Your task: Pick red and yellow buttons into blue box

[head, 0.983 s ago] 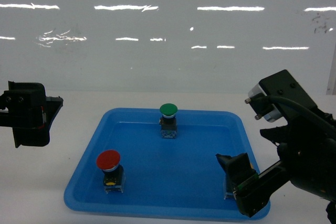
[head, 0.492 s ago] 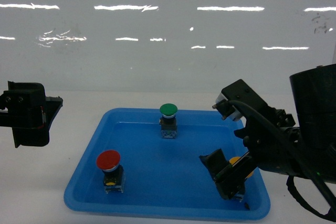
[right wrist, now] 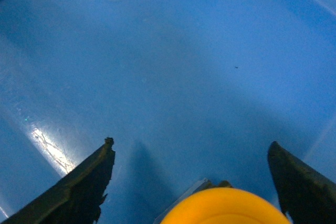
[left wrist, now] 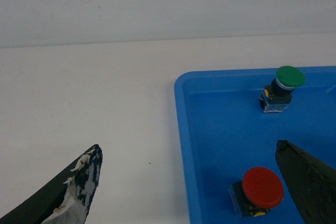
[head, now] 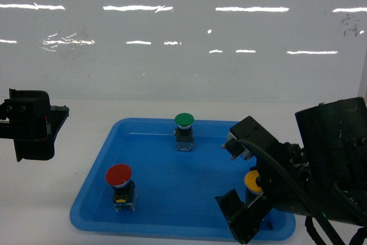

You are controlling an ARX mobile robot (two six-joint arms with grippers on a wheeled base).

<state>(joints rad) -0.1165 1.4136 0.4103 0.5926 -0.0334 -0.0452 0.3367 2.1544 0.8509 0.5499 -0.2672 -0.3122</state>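
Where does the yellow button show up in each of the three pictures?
Head: yellow button at lower right, on the blue tray, beside the right gripper.
Left wrist: not in it.
Right wrist: bottom centre, between the open fingers.
Shared landmark: the blue tray.

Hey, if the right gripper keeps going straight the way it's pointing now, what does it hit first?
Probably the yellow button. In the right wrist view its cap sits low between the open fingers of the right gripper, with the bare floor of the blue tray beyond. Depth is unclear.
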